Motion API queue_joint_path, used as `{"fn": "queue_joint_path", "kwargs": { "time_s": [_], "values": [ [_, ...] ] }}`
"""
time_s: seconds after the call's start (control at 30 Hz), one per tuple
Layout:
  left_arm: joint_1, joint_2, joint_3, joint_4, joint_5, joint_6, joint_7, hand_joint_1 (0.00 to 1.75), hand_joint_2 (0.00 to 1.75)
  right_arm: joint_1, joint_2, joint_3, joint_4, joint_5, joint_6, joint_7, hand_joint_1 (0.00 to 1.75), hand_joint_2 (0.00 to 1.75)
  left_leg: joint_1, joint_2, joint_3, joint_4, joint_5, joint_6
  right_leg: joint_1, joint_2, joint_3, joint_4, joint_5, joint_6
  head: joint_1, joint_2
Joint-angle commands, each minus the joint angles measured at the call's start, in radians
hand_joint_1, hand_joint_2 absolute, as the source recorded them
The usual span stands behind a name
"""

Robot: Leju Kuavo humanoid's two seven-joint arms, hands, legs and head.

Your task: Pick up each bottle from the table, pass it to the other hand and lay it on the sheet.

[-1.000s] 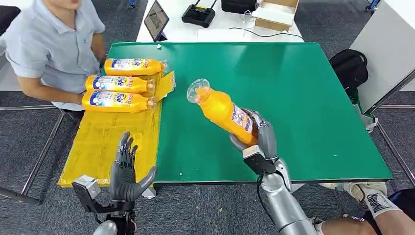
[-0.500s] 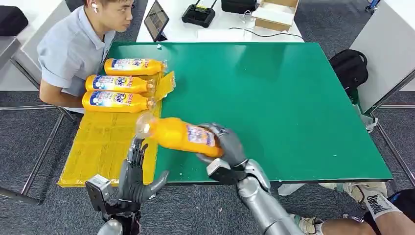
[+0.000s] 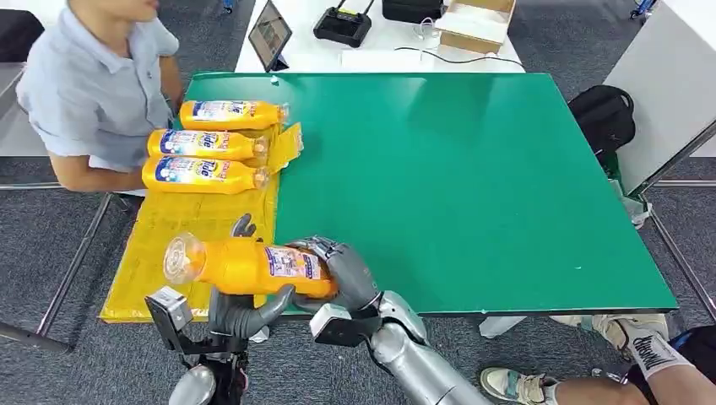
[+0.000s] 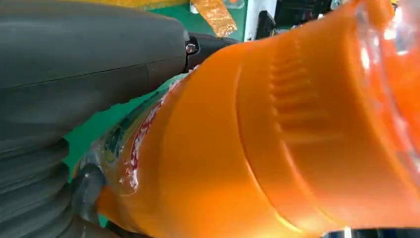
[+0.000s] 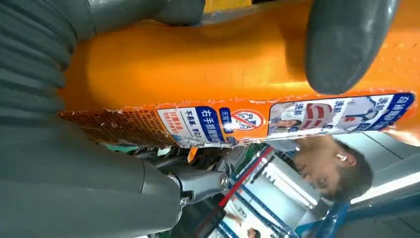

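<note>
The right hand (image 3: 342, 270) gripped the orange bottle (image 3: 253, 266) around its base end, fingers wrapped over the label, and held it lying level in the air over the near edge of the green table (image 3: 473, 186), its clear cap end pointing out over the yellow sheet (image 3: 181, 245). The left hand (image 3: 241, 312) sat just under the bottle's middle with its thumb reaching up along the underside and a fingertip showing behind the bottle; in the left wrist view the bottle (image 4: 277, 134) pressed close against the thumb (image 4: 89, 49), but whether that hand had closed on it I cannot tell. In the right wrist view a dark finger (image 5: 346, 44) lay across the orange body (image 5: 208, 64) above the label.

Relative to the sheet: three bottles (image 3: 207, 143) lay side by side across its far end, caps toward the table's middle, and took up that whole end. The near part of the sheet, under the held bottle, was bare yellow. The sheet's inner edge lay well in on the green table top; its outer edge ran about along the table's left edge. A person (image 3: 89, 93) in a light blue shirt sat beside the sheet's far outer corner, one forearm touching the nearest of the laid bottles. Beyond the sheet's far end stood a tablet (image 3: 270, 35) on a white desk, with a black controller (image 3: 342, 24) and a cardboard box (image 3: 473, 24) further along.
</note>
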Motion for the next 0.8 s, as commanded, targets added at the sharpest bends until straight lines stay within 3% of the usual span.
{"fn": "queue_joint_path", "kwargs": {
  "time_s": [0.03,0.5,0.53,0.57,0.6,0.73,0.8],
  "values": [
    [-0.049,0.029,-0.063,0.068,0.018,-0.048,0.01,0.0,1.75,-0.081,0.006,0.089,0.146,-0.046,-0.006,-0.034,1.68,1.75,0.0,0.001,0.006,-0.001,-0.002,0.001,0.001,0.0,0.005,-0.001,-0.001,-0.003,0.0,0.0],
    [-0.056,0.04,-0.083,0.072,-0.021,-0.044,0.004,0.02,1.75,-0.088,0.017,0.089,0.185,-0.052,-0.012,-0.034,1.66,1.75,0.0,0.0,0.006,-0.001,-0.002,0.001,0.001,-0.001,0.006,-0.001,-0.002,-0.003,0.0,0.0],
    [-0.056,0.04,-0.083,0.072,-0.022,-0.043,0.004,0.37,1.75,-0.088,0.017,0.089,0.187,-0.052,-0.012,-0.034,1.62,1.75,0.0,0.0,0.005,-0.001,-0.001,0.001,0.001,-0.001,0.005,-0.001,-0.001,-0.003,0.0,0.0],
    [-0.058,0.04,-0.085,0.075,-0.025,-0.044,0.004,1.57,1.75,-0.089,0.017,0.09,0.188,-0.057,-0.016,-0.034,1.62,1.75,0.0,0.0,0.004,-0.001,-0.001,0.001,0.0,-0.001,0.004,-0.001,-0.001,-0.002,0.0,0.0],
    [-0.062,0.041,-0.085,0.079,-0.029,-0.043,0.005,1.75,1.75,-0.09,0.016,0.092,0.186,-0.061,-0.017,-0.034,1.64,1.75,0.0,0.001,0.007,-0.001,-0.002,0.001,0.001,-0.001,0.007,-0.001,-0.002,-0.003,0.0,0.0],
    [-0.079,0.045,-0.089,0.109,-0.057,-0.035,0.024,1.75,1.75,-0.09,0.009,0.102,0.168,-0.072,-0.019,-0.034,1.66,1.75,0.0,0.0,0.006,-0.001,-0.002,0.001,0.001,-0.001,0.006,-0.001,-0.002,-0.003,0.0,0.0],
    [-0.082,0.044,-0.087,0.124,-0.055,-0.042,0.03,1.75,1.75,-0.089,0.007,0.105,0.159,-0.079,-0.019,-0.034,1.48,1.75,0.0,0.0,0.004,-0.001,-0.001,0.001,0.001,-0.001,0.005,-0.001,-0.001,-0.002,0.0,0.0]
  ]
}}
